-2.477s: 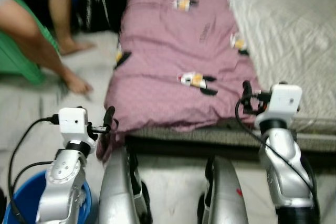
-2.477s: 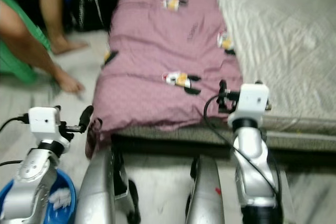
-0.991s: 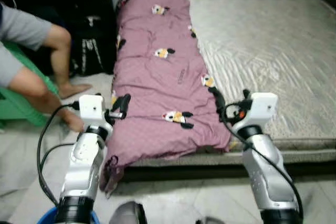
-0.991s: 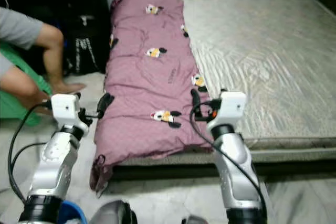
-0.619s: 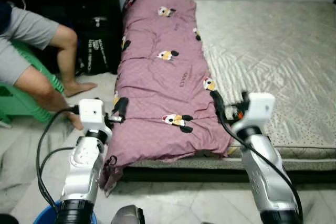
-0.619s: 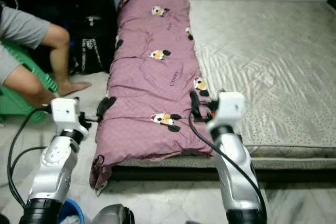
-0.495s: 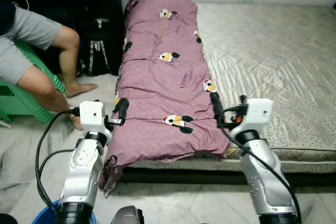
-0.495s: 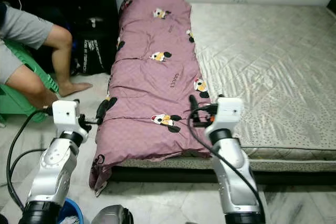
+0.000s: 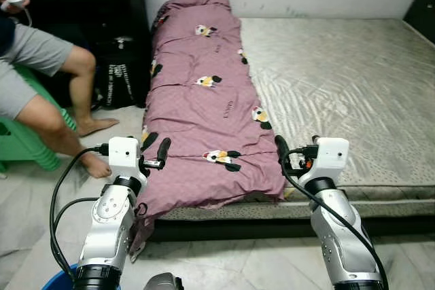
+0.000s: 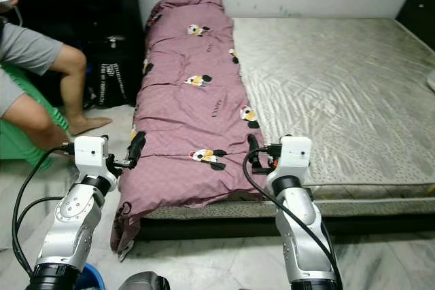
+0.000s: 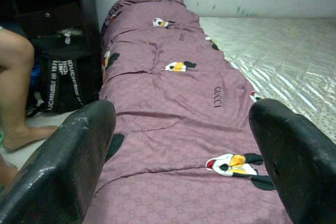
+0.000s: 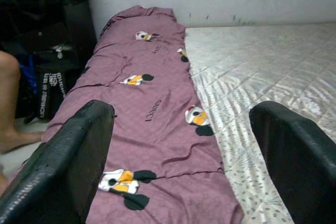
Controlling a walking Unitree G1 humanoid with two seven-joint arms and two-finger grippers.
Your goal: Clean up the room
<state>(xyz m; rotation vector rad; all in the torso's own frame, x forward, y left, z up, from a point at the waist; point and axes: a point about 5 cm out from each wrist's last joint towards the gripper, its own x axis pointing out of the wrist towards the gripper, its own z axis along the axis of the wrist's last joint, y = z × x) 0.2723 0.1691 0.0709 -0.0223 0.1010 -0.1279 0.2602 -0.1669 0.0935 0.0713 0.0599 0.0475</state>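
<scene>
Robot faces an unmade bed, both grippers spread wide and holding nothing.

A mauve cartoon-print quilted blanket (image 9: pixel 200 123) lies along the left edge of the grey mattress (image 9: pixel 340 86); left gripper (image 9: pixel 162 149) and right gripper (image 9: pixel 281 149) hover at its foot edge.

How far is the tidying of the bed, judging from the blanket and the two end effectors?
Done: nothing clear; the purple blanket lies bunched along the mattress's left side, its corner hanging off. In hand: nothing; the left end effector and the right end effector are open near its foot end. Left: gripping and folding or spreading it.
</scene>
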